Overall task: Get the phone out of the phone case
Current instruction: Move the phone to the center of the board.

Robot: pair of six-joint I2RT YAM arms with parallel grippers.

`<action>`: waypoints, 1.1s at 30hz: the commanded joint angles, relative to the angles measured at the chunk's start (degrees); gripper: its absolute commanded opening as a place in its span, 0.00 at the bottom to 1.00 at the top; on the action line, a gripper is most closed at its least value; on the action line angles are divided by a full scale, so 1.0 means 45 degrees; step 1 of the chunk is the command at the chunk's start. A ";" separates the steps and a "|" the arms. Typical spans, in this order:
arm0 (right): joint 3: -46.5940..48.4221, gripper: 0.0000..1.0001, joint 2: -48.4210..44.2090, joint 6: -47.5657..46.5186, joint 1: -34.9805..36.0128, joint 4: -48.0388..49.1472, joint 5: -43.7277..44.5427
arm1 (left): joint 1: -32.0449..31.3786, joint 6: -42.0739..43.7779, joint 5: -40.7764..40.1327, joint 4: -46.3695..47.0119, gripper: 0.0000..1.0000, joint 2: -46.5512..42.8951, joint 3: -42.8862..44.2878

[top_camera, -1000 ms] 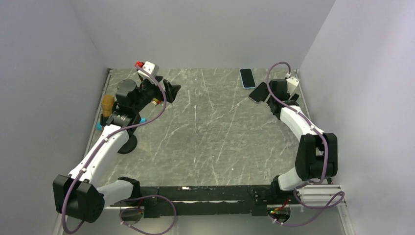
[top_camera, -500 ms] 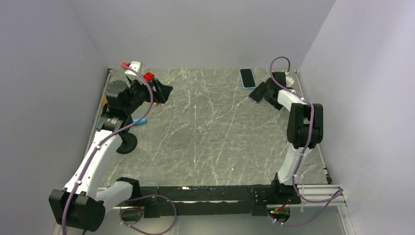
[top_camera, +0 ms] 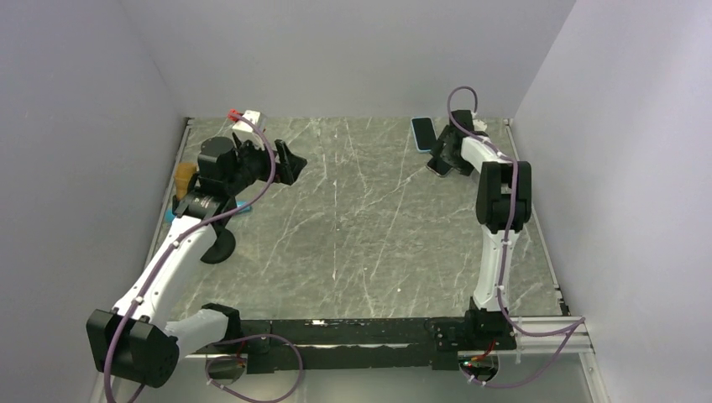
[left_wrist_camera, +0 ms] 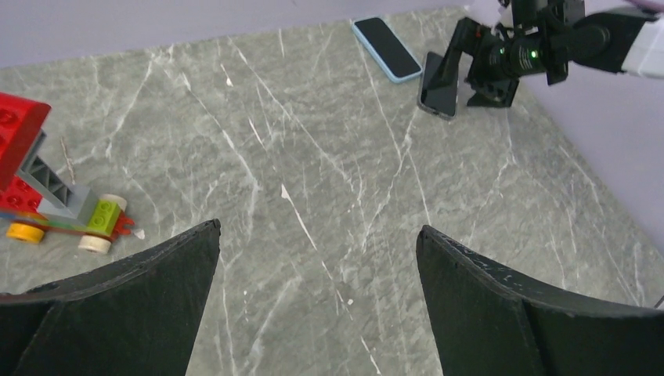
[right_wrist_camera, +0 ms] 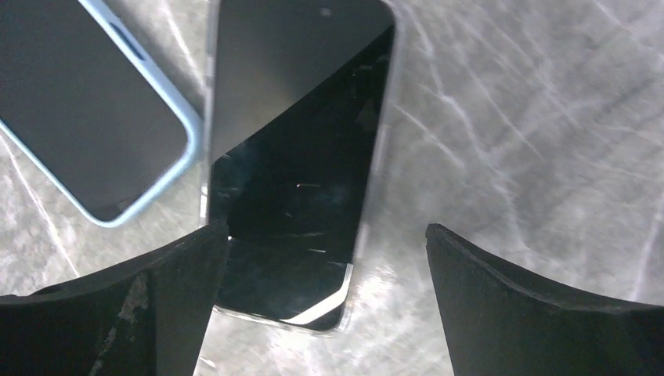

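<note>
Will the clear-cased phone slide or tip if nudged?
Likely slides, not tips: the clear-cased phone appears to lie flat on the table. Its glossy screen looks slippery; grip the edges. Pushed sideways, it may bump the neighbouring blue-cased phone.

We see a counter [left_wrist_camera: 235, 102] that looks like grey stone veined in white, smooth with a dull sheen. The phone [right_wrist_camera: 301, 157] has a glossy black glass face, flecked with fine scratches and dust. Its phone case [right_wrist_camera: 382, 149] looks like clear, shiny plastic. The second phone [right_wrist_camera: 78, 110] wears a pale blue rim, seemingly smooth plastic. The fingers [right_wrist_camera: 117, 321] of the right hand [right_wrist_camera: 322, 251] are matt black plastic, scuffed pale in one spot. The left hand [left_wrist_camera: 319, 227] has the same matt black, faintly grainy. The toy bricks [left_wrist_camera: 19, 149] are shiny plastic.
</note>
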 commanded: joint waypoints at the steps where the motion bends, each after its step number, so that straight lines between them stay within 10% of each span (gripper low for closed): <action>1: 0.1797 1.00 0.0847 0.0018 0.0680 -0.1678 0.1202 | -0.0239 0.0244 -0.0278 -0.0450 0.99 0.0176 0.0577; 19: 0.4278 0.99 0.2410 0.1440 0.1141 -0.4412 0.2571 | -0.1008 0.0727 -0.2798 -0.1300 0.95 0.0396 0.0780; 33: 0.1182 0.52 0.0715 0.0174 0.1055 -0.3471 0.0180 | -0.3012 0.2069 -0.6674 -0.2470 0.94 -0.0132 0.1093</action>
